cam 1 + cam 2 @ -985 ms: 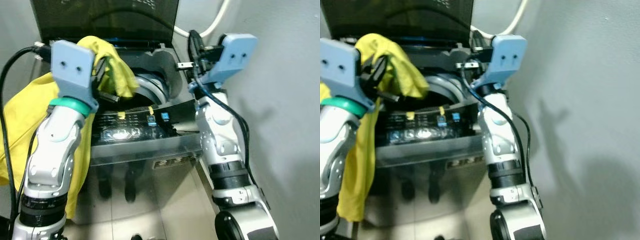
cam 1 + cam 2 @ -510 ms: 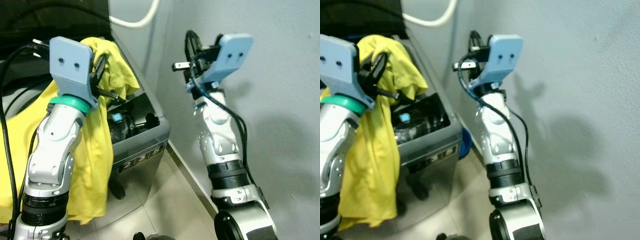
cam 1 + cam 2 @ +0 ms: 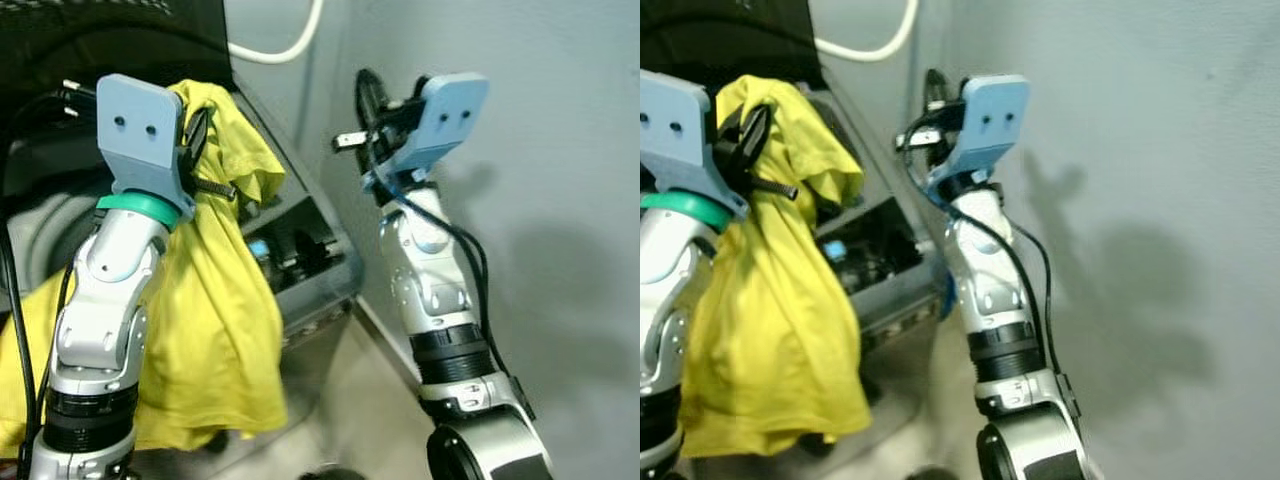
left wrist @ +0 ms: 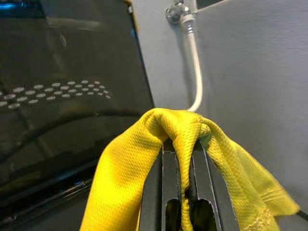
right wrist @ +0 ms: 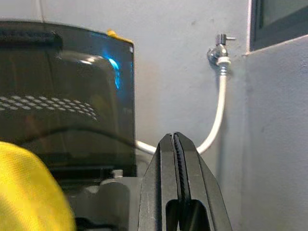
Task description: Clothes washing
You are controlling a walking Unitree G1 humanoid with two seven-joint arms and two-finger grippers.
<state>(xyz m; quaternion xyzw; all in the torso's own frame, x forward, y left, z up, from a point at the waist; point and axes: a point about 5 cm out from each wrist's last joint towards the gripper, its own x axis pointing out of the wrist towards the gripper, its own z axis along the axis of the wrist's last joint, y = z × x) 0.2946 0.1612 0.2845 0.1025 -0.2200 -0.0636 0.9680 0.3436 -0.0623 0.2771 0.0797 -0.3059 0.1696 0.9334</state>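
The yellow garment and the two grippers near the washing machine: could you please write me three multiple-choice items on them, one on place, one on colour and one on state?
1. Where is the yellow mesh-knit garment?
A. Lying on the floor
B. Hanging from the left gripper
C. Draped over the white hose

2. What colour is the flat housing above each wrist?
A. Light blue
B. Red
C. Orange

3. How do the fingers of the right gripper stand?
A. Spread wide
B. Clamped on cloth
C. Pressed together, holding nothing

Answers:
1. B, since the left wrist view shows the fabric pinched between the two black fingers and draped down both sides.
2. A, as both eye views show light blue plates on the arms.
3. C, since the right wrist view shows the fingers meeting with no gap and nothing between them.
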